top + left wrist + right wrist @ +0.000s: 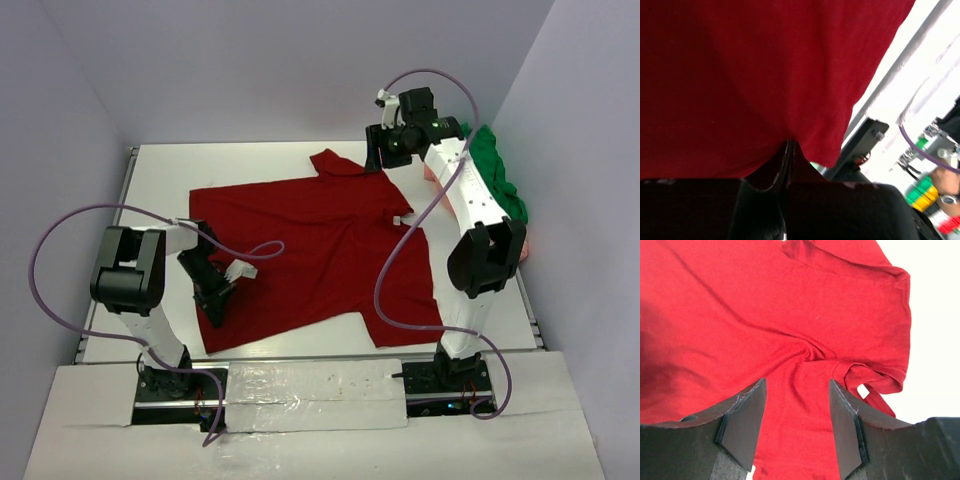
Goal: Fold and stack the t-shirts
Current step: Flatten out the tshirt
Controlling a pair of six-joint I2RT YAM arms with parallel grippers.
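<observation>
Your left gripper (pixel 789 145) is clamped on the dark red t-shirt (pixel 320 240), its two fingers pressed together with a fold of the cloth's edge pinched between them. In the overhead view the grip sits at the shirt's near left corner, close to the left arm's base.

The red shirt lies spread across the middle of the white table (pixel 160 180), mostly flat. One sleeve points to the far edge, and the small pale neck label (pixel 400 220) shows on its right half.

Your right gripper (pixel 797 382) hangs above the shirt's far side, by that sleeve. Its jaws stand wide apart with nothing between them but a view of red cloth below. The sleeve hem there is rumpled and doubled over itself, as the right wrist view shows plainly.

The bright green t-shirt (pixel 500 175) sits bunched in a heap at the table's far right edge, against the wall. The salmon pink t-shirt (pixel 527 245) peeks out beside and beneath it, mostly hidden by the right arm.

A purple cable (pixel 60 225) loops from the left arm.
</observation>
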